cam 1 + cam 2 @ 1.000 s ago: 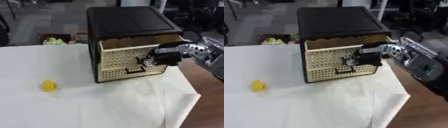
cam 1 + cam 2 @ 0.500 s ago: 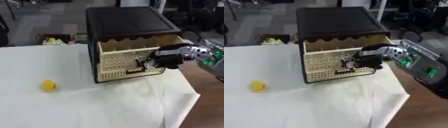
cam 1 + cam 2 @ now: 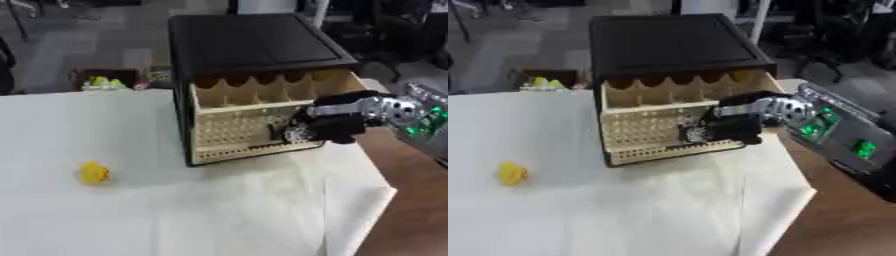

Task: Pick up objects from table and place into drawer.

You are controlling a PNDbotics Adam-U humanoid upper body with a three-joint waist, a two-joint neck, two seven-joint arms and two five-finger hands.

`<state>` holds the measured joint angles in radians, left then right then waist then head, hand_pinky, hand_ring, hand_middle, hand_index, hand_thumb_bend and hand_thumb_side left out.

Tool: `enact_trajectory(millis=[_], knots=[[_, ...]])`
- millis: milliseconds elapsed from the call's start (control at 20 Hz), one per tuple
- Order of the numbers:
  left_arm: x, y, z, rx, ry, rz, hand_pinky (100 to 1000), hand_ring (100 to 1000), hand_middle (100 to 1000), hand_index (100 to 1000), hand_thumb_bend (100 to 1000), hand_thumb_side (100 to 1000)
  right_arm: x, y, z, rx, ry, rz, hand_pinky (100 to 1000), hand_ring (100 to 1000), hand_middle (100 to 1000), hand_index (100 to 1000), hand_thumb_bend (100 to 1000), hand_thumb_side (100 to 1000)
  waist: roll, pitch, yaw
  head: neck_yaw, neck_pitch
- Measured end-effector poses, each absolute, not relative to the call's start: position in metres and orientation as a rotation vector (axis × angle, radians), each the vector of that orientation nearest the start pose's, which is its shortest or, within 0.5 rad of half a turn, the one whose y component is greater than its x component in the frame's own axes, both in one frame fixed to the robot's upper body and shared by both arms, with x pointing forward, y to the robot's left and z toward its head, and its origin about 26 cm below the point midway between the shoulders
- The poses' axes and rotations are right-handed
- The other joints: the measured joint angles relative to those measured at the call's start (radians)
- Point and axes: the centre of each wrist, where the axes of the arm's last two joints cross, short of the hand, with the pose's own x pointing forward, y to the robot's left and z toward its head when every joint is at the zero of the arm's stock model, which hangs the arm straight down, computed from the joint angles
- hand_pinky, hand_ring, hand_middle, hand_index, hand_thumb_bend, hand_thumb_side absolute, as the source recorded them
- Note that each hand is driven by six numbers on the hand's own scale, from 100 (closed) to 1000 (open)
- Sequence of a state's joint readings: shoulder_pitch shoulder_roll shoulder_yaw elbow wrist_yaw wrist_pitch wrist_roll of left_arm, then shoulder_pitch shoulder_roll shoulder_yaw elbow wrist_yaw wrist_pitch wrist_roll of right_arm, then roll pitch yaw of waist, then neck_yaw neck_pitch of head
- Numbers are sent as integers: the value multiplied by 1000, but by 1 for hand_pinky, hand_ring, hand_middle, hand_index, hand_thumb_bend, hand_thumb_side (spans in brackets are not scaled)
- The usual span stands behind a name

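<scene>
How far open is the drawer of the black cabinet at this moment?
Partly open. The drawer juts out from the black cabinet, its scalloped top edge exposed, with the right hand curled at its front. Contents cannot be seen.

A: Drawer position?
B: The cream drawer [image 3: 654,127] projects from the black cabinet [image 3: 671,42], frame centre.
A: Hand?
B: Right hand [image 3: 732,125] curled on the drawer front. Yellow object [image 3: 512,173] at left.

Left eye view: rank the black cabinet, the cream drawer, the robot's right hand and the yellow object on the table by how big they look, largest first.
1. Black cabinet
2. Cream drawer, pulled partly out of it
3. Right hand, curled at the drawer's front
4. Yellow object, smallest though nearer the camera than the cabinet
</scene>
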<state>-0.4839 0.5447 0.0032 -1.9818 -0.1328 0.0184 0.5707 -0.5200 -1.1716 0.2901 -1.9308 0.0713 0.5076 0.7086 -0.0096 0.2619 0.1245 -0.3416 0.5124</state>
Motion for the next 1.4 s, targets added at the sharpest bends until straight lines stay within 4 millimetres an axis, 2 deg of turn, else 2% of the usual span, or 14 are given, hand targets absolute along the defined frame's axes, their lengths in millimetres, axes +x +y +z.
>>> enact_trajectory(millis=[150,600,750,1400], knots=[[309,274,272,-1004,3480,-64,785,895,869,911,100,1000,303,-307,298,-516,-1076,1427,100,100,100,768,150,1000,2,-5,-2,7,6],[309,274,272,-1003,3480,-62,785,895,870,911,100,1000,304,-305,295,-492,-1068,1434,100,100,100,765,154,1000,10,-16,-5,86,15],[309,274,272,-1002,3480,-62,785,895,870,911,100,1000,304,-305,294,-488,-1069,1437,100,100,100,764,154,1000,13,-18,-5,100,15],[309,274,272,-1001,3480,-60,785,895,870,911,100,1000,302,-304,290,-470,-1064,1433,100,100,100,762,161,1000,16,-28,-9,71,22]])
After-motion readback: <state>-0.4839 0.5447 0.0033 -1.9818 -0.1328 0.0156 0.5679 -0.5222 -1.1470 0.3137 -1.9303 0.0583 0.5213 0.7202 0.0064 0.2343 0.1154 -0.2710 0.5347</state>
